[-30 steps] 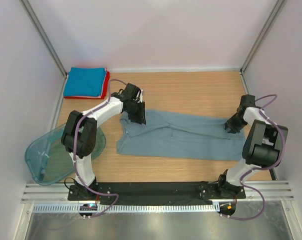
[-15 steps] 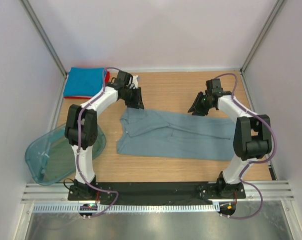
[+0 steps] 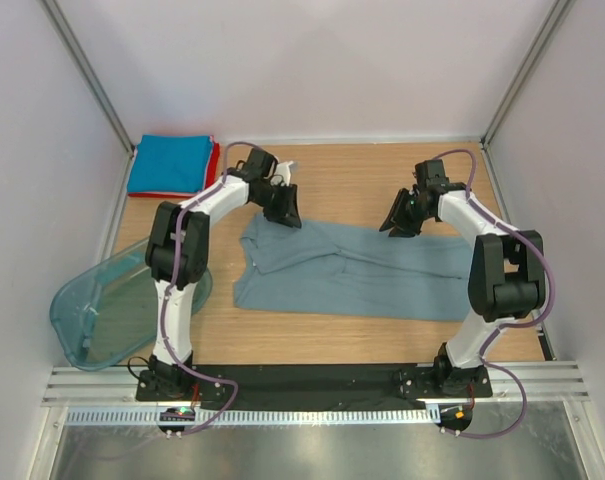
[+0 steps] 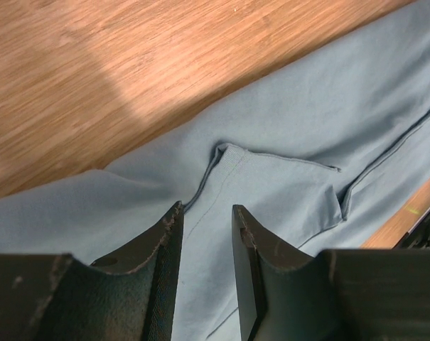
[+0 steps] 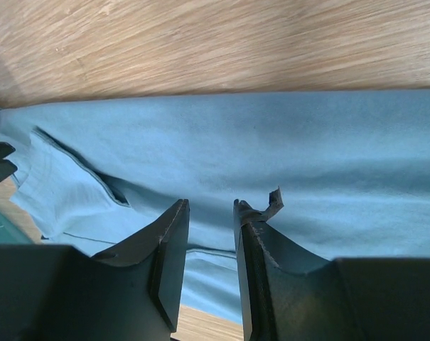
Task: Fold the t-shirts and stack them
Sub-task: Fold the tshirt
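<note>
A dusty grey-blue t-shirt point(image 3: 352, 272) lies folded into a long band across the middle of the wooden table point(image 3: 362, 180). My left gripper point(image 3: 287, 210) hovers over the band's far left corner, jaws apart with only cloth point(image 4: 286, 135) showing beneath them. Above the band's far edge right of centre, my right gripper point(image 3: 395, 222) is open too, over the blue cloth point(image 5: 271, 142), holding nothing. A bright blue folded t-shirt point(image 3: 170, 163) rests on a red one point(image 3: 214, 165) at the back left corner.
A translucent teal plastic tub point(image 3: 107, 310) lies at the left near edge. White walls with metal posts close in the table on three sides. The black arm base rail point(image 3: 312, 380) runs along the front.
The right arm swung from the shirt's right end to its far edge near the middle. The left gripper moved over the shirt's left corner toward the back, then shifted slightly right.
</note>
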Tool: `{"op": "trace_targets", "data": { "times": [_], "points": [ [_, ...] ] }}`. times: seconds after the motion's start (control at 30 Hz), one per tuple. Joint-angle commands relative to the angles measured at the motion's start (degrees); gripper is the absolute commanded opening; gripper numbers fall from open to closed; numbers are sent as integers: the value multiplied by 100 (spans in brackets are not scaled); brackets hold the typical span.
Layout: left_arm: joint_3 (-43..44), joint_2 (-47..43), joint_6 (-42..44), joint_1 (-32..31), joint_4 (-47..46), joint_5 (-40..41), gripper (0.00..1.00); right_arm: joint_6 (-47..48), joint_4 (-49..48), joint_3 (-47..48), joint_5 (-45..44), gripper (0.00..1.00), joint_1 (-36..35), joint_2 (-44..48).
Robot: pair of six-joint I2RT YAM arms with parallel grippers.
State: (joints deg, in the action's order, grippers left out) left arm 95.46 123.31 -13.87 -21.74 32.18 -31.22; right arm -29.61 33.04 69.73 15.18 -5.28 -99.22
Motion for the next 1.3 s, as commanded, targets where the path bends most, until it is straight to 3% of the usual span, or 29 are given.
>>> {"op": "trace_targets", "data": {
  "times": [0.0, 0.73, 0.8, 0.97, 1.1, 1.27],
  "points": [
    [245, 176, 165, -41, -90, -42, 35, 174, 133, 40, -68, 39, 1, 342],
    [8, 229, 235, -120, 16, -183, 27, 174, 106, -74, -217, 39, -8, 491],
    [16, 211, 244, -120, 16, -174, 24, 183, 124, -92, -243, 39, -8, 553],
    [17, -148, 96, -147, 25, -138, 1, 183, 273, -74, -375, 39, 0, 658],
    [-272, -656, -220, -278, 25, -209, 0, 157, 659, -39, -655, 39, 1, 754],
    [-967, -1343, -414, -900, 42, -121, 0, -27, 1239, -301, -842, 39, 1, 1000]
  ]
}}
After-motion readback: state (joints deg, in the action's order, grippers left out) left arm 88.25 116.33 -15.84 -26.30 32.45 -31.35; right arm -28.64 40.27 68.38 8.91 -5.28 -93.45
